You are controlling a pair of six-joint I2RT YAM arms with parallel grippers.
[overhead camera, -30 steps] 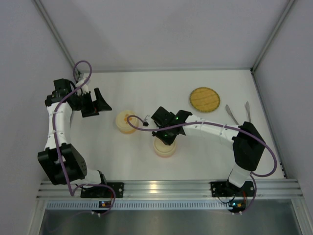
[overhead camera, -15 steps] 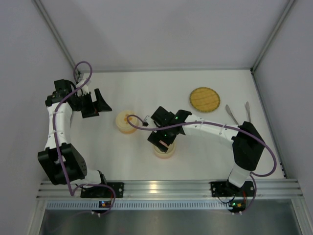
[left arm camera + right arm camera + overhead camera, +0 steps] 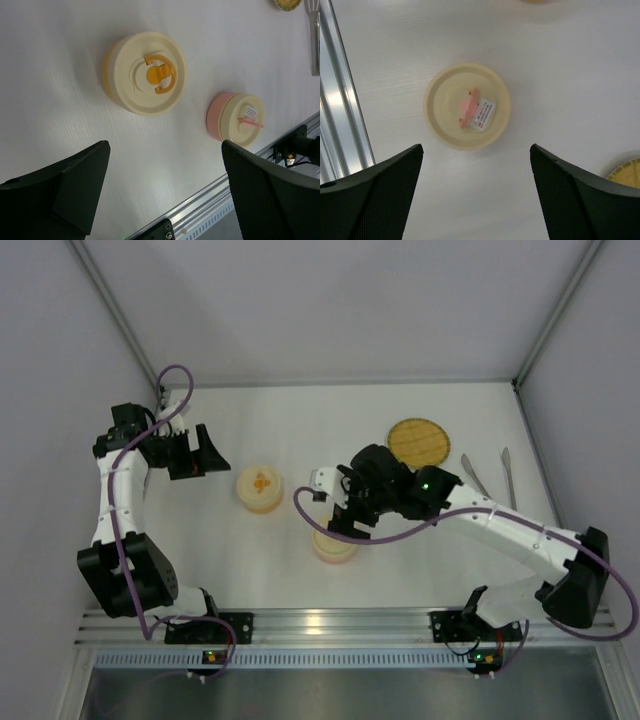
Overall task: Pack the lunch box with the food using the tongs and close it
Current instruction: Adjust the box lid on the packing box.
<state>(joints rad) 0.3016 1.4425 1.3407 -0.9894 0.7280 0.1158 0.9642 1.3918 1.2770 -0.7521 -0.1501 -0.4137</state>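
Hovering over the lidded pink lunch box (image 3: 467, 106), the right claw (image 3: 476, 148) is spread wide and empty. I'd lift straight up so the lid stays seated. Left claw (image 3: 165, 145) is spread too; the tongs (image 3: 475, 475) lie beside the woven plate (image 3: 419, 443).

"Is the woven plate (image 3: 627, 172) whole in the right wrist view?"
"No, the frame's edge cuts it. The left wrist view clips the tongs (image 3: 315, 45) too."
"And the white label (image 3: 483, 115)?"
"Its print is too small to read."
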